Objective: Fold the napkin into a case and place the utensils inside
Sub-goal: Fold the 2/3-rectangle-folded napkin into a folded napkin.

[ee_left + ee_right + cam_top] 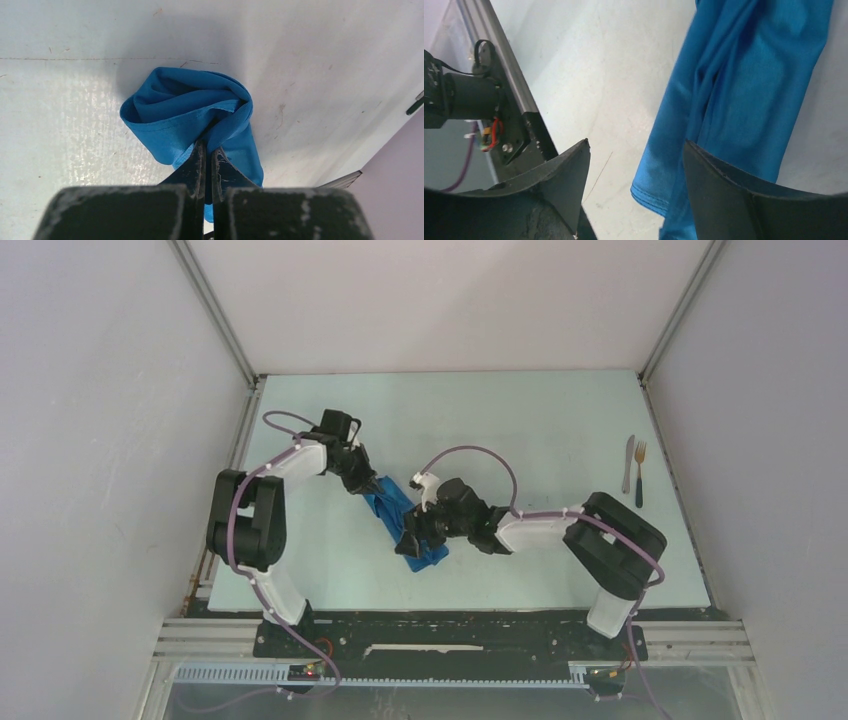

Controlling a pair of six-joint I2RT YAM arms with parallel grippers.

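Jaws of left gripper pinching napkin, right gripper spread wide

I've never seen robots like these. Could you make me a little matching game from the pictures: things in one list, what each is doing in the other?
Things:
1. left gripper
2. right gripper
3. napkin
4. knife and fork

States:
A. lying side by side near the right edge of the table
B. open, fingers spread apart
C. blue, bunched up mid-table
D. shut, pinching cloth

Pairs: 1-D, 2-B, 3-C, 4-A
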